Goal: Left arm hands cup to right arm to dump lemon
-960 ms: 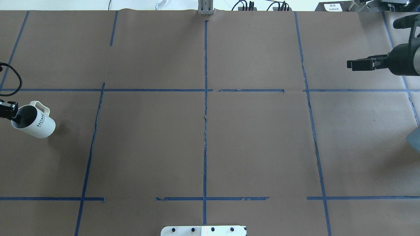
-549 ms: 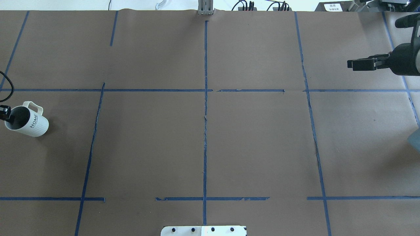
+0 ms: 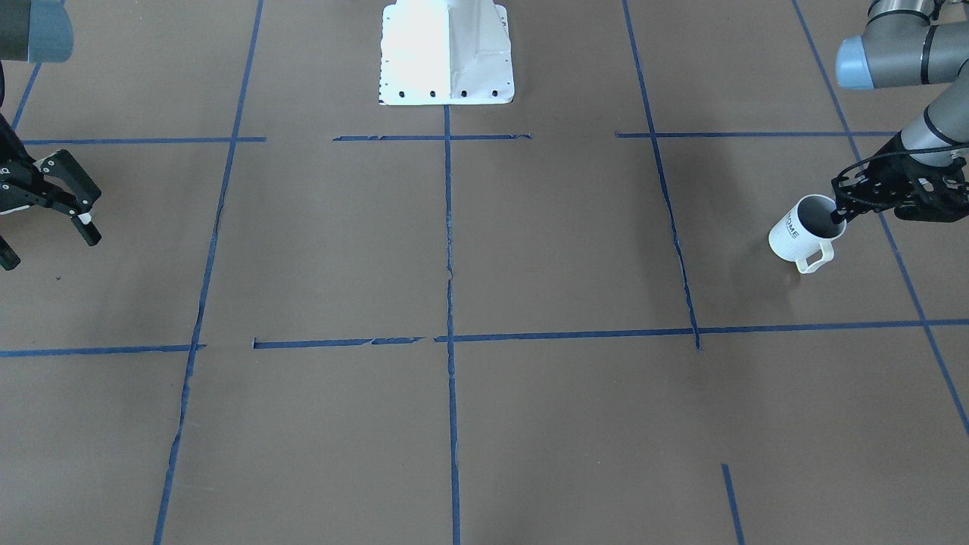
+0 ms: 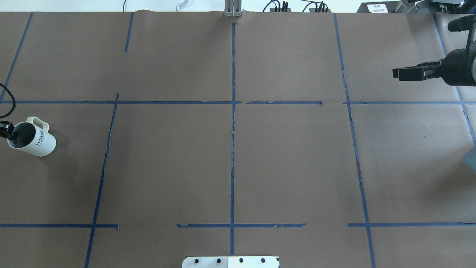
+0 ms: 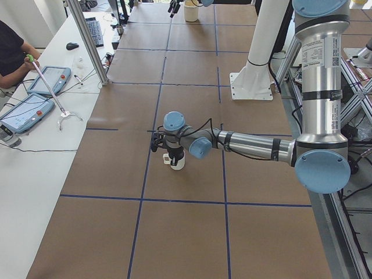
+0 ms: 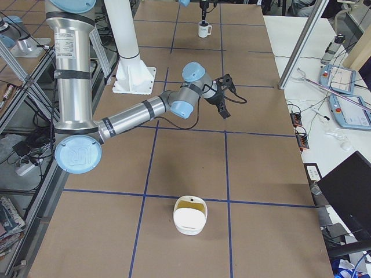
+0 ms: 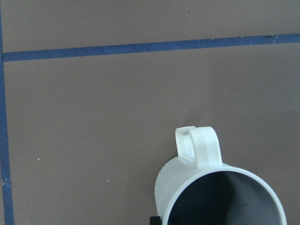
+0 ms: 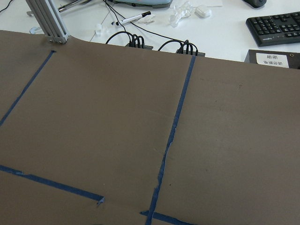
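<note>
The off-white cup with "HOME" on its side is at the far left of the table, upright, handle towards the far side. My left gripper is shut on the cup at its rim, one finger inside the mouth. In the left wrist view the cup fills the lower right; its visible inside is grey. The lemon does not show in any view. My right gripper is open and empty, above the table's far right, well apart from the cup.
A white bowl with a yellowish inside stands on the table at my right end. The robot's white base plate is at the table's near middle edge. Blue tape lines cross the brown table cover.
The cup and my left gripper have moved a little to the left and lower, towards the table. My right gripper has hardly moved.
</note>
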Robot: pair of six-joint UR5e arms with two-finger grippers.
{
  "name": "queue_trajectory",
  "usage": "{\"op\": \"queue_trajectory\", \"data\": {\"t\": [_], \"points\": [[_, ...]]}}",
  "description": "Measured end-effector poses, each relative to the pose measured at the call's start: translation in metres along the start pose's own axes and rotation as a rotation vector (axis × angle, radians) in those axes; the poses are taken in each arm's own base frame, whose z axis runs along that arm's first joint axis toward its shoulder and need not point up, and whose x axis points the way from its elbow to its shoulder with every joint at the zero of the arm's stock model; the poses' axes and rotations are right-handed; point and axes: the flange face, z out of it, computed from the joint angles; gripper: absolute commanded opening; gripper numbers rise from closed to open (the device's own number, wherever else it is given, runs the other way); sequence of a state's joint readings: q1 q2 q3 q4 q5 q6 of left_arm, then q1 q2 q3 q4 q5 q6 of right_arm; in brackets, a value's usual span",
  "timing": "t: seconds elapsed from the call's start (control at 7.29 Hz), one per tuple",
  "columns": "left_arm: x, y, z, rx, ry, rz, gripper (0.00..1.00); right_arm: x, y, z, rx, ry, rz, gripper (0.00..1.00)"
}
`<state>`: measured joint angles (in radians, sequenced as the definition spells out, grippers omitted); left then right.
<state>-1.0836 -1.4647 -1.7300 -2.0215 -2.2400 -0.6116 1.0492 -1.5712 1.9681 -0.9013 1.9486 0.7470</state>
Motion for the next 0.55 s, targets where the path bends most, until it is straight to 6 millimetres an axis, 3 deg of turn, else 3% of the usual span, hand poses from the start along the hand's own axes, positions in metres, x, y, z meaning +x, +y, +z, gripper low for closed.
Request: {"op": "queue_trajectory", "data": {"t": [0.27,0.55], "points": [[0.006,0.000,-0.016,0.018,0.023,0.001,1.00,0.024,-0.003,-0.016,-0.059,-0.026,0.040,1.00],[-0.010,-0.010,-0.073,0.097,0.081,-0.047,1.00,0.078,-0.001,-0.048,-0.136,-0.020,0.059,1.00]]}}
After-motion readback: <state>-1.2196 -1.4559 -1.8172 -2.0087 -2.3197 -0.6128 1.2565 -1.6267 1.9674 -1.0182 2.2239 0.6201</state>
